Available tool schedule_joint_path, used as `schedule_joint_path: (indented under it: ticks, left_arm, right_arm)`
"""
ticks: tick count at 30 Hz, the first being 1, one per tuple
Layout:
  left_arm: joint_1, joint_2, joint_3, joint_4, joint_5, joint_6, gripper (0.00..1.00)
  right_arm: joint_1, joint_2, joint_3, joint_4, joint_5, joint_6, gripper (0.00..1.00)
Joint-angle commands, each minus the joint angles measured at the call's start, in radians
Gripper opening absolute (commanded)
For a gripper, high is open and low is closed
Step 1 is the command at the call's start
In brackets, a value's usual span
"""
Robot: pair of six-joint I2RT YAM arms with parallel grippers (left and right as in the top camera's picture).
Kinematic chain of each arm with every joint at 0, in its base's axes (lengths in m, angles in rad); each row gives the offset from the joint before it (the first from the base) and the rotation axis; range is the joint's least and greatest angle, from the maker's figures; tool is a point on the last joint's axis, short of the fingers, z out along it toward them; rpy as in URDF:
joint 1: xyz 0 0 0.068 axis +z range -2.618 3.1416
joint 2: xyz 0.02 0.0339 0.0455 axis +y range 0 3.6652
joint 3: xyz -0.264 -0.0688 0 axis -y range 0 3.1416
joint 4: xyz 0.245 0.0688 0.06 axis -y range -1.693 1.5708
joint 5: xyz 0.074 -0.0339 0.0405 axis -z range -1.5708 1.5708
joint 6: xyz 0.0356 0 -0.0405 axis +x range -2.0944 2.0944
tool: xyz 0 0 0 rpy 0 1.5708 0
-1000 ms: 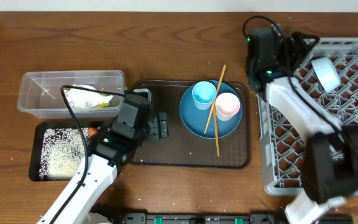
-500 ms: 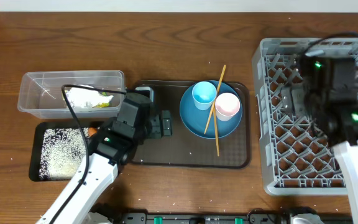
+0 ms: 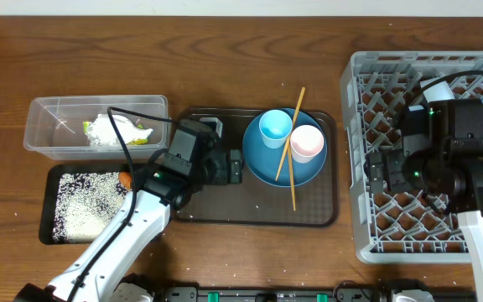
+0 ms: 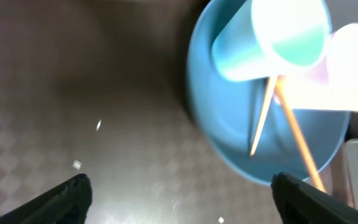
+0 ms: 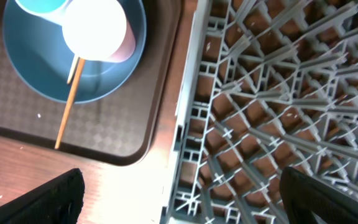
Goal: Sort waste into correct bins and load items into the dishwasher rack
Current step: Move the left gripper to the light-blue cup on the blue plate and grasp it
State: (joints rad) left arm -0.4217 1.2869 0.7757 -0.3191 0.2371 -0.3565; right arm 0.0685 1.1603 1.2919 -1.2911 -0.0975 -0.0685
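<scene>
Right, my left pincer (image 4: 180,182) hangs over the brown tray (image 3: 216,210), jaws spread wide with nothing between them. Just ahead of it sits the blue plate (image 3: 262,164). On the plate the light blue cup (image 3: 275,127) and the white-pink cup (image 3: 307,141) stand close side by side. The chopsticks (image 3: 293,189) cross the plate, one passing between the cups, one end reaching out onto the brown tray.

Back behind that pincer, the clear tub (image 3: 44,143) holds the crumpled wrapper (image 3: 111,130). The black tray (image 3: 49,201) beside it holds the rice (image 3: 78,205), with the carrot (image 3: 125,178) at the corner nearest my left arm.

My right pincer (image 5: 180,180) is released too, fingers far apart and empty, over the left side of the grey rack (image 3: 392,243). The plate and cups lie to its left, across the rack wall. Behind it a pale cup (image 3: 437,86) sits in the rack, mostly hidden by the arm.
</scene>
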Motion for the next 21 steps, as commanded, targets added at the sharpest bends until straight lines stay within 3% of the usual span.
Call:
schedule_joint_path:
  ticks: [1,8,16,21]
  left_arm:
    - [-0.005,-0.008,0.014,0.047,0.046,0.023,0.89]
    - [-0.053,-0.011,0.061,0.101,0.103,-0.058,0.87]
    - [-0.097,0.069,0.358,-0.133,0.029,-0.126,0.78]
    - [-0.142,0.159,0.434,-0.136,-0.047,-0.129,0.71]
  right_arm:
    - [-0.002,-0.003,-0.004,-0.003,-0.023,0.030,0.99]
    - [-0.002,-0.003,-0.004,-0.003,-0.023,0.031,0.99]
    - [-0.002,-0.003,-0.004,-0.003,-0.023,0.031,0.99]
    - [-0.002,-0.003,-0.004,-0.003,-0.023,0.030,0.99]
